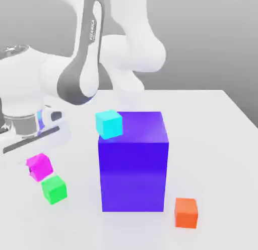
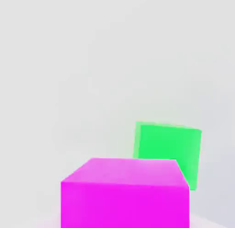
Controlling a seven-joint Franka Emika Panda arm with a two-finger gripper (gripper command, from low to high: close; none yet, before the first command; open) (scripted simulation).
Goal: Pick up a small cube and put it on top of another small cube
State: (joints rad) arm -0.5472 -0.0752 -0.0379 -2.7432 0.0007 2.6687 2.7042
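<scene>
Closest to my hand camera is the small cube [image 2: 125, 193], magenta-pink, with the green cube [image 2: 169, 149] just behind it and a little to one side. In the exterior view I see the small cube [image 1: 39, 166] up off the desk [image 1: 221, 143] at the gripper, toward the exterior view's left edge, turned slightly so one vertical edge faces the camera; being a cube, it has no long axis to speak of, and it is tilted in the air. The green cube [image 1: 54, 189] sits just beside it, nearer the front edge of the desk, the two close enough that I cannot say whether they touch.

Counting: one magenta-pink cube, one green cube, one orange cube [image 1: 186, 212], one cyan cube [image 1: 109, 124], all about the same size, and one large blue-violet block [image 1: 133, 163]. The cyan cube rests near a top corner of the block, on the exterior view's left side. The orange cube stands by itself near the front edge, right of the block in the exterior view.

The arm's wrist [image 1: 22, 120] hangs above and slightly behind the small cube. Whether the claw is released or clenched I cannot tell. From the hand camera, the small cube is right below the hand.
</scene>
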